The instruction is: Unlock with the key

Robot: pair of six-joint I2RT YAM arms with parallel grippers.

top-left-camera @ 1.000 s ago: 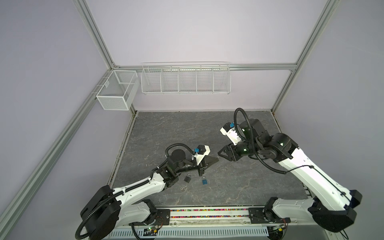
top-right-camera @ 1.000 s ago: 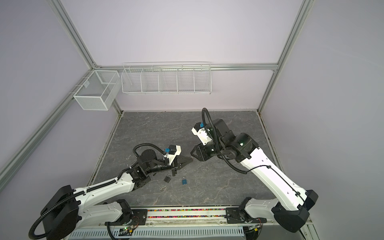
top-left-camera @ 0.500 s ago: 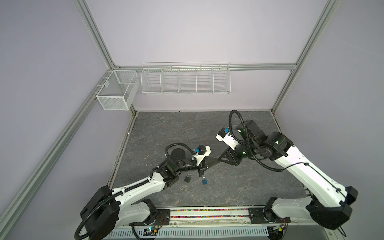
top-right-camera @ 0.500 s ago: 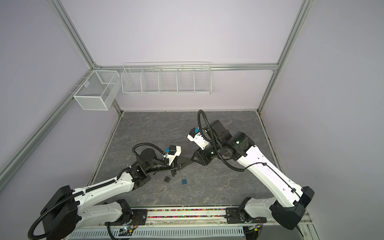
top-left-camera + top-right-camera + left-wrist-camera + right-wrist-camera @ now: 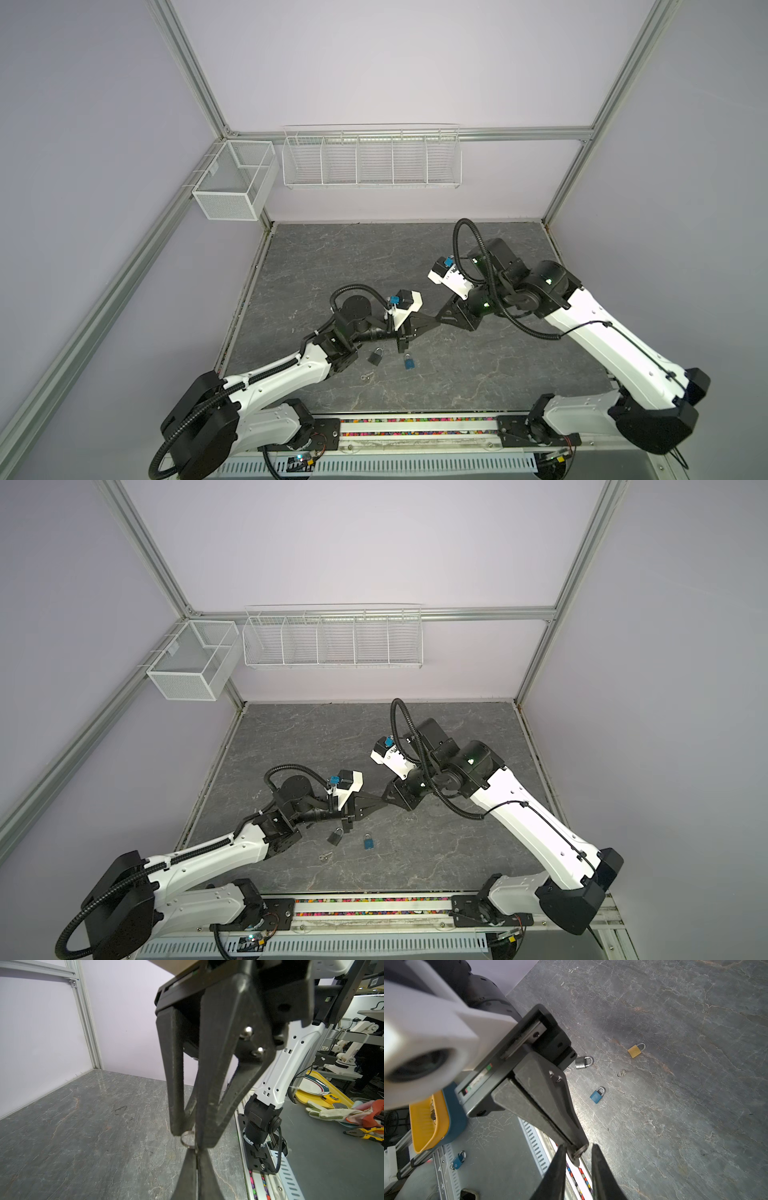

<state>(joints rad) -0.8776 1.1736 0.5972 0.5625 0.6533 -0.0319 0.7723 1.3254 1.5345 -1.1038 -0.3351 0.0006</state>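
Note:
My left gripper is shut on a small key with a steel ring, held above the table. In both top views the two grippers meet tip to tip, left gripper against right gripper. My right gripper stands open, its fingers on either side of the key's head with a gap still showing on one side. On the table lie a grey padlock, a blue padlock and a brass padlock, all with their shackles closed.
A second key on a ring lies between the padlocks. The grey padlock, blue padlock and loose key lie just under my left wrist. Two white wire baskets hang on the walls, one on the back wall and one on the left.
My right gripper has moved left to the left gripper's tip, and its jaws have narrowed around the key. The left arm has stayed still.

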